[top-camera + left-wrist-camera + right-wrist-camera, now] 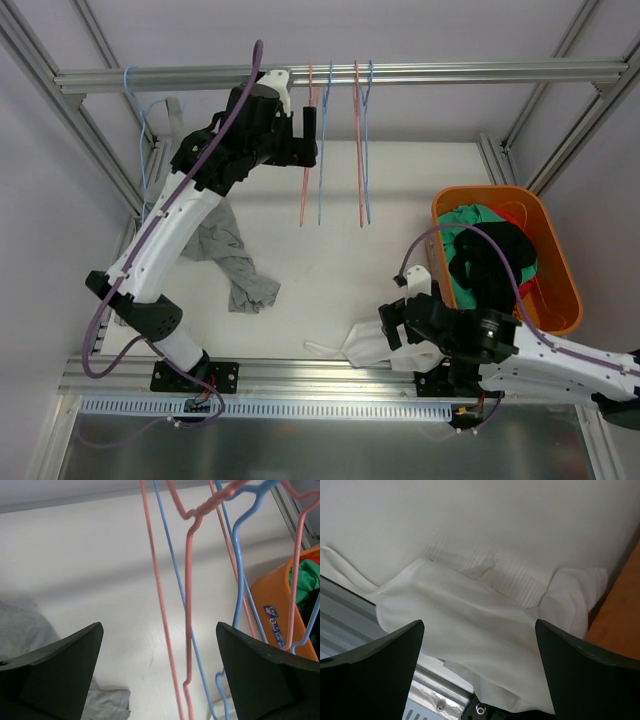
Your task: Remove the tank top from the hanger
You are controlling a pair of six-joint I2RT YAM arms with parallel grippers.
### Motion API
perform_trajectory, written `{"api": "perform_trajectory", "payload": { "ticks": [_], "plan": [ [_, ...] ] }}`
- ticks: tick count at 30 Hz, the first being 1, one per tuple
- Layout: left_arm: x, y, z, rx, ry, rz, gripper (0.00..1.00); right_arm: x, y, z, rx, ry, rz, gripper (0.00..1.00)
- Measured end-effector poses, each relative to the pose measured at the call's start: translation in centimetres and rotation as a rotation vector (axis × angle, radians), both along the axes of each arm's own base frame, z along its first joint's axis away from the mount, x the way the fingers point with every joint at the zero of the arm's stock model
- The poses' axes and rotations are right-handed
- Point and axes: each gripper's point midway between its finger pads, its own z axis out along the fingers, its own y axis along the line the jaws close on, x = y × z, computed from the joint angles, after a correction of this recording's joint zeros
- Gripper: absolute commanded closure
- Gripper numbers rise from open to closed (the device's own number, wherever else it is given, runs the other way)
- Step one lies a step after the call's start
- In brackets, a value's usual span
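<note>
A white tank top (pixel 362 345) with a narrow strap lies crumpled at the table's front edge, off any hanger. It covers much of the lower half of the right wrist view (pixel 470 625). My right gripper (pixel 397 322) hovers just above it, open, with nothing between its fingers (pixel 479 622). Several bare pink and blue wire hangers (pixel 322 150) hang from the metal rail (pixel 450 73) at the back. My left gripper (pixel 310 125) is raised beside them, open and holding nothing. In the left wrist view a pink hanger (pixel 189 595) and a blue one hang between the wide-spread fingers of the left gripper (pixel 159 626).
A grey garment (pixel 232 262) lies on the table under the left arm. An orange basket (pixel 558 262) at the right holds green, black and red clothes. Another blue hanger (pixel 137 100) hangs at the rail's left end. Frame posts stand at the sides.
</note>
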Motion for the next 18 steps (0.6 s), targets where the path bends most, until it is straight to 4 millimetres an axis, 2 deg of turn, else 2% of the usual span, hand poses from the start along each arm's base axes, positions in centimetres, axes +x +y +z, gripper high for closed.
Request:
{"api": "perform_trajectory", "payload": {
  "ticks": [3,7,13,15,16,17,18],
  "plan": [
    [-2.2,1.9,1.2,-0.011,-0.027,0.012,0.01,-0.3,0.2,-2.4,-0.133,0.076,-0.023,0.01],
    [-5.9,5.7,2.6,-0.026,-0.082,0.059,0.01,-0.9,0.1,-5.3,-0.279,0.171,-0.065,0.01],
    [-11.4,10.8,1.6,-0.048,-0.120,0.117,0.01,-1.6,-0.5,-8.5,-0.387,0.284,-0.171,0.01],
    [-12.8,12.1,0.8,-0.052,-0.123,0.133,0.01,-2.0,-0.1,-10.0,-0.363,0.326,-0.189,0.14],
    [-13.4,12.7,0.5,-0.055,-0.127,0.140,0.01,-2.0,0.6,-10.1,-0.332,0.337,-0.182,0.19],
    [-14.1,13.2,0.2,-0.058,-0.131,0.143,0.01,-2.1,1.3,-10.3,-0.298,0.346,-0.173,0.33],
    [-14.6,13.6,-0.1,-0.061,-0.136,0.147,0.01,-2.1,1.8,-10.4,-0.276,0.350,-0.162,0.40]
  ]
}}
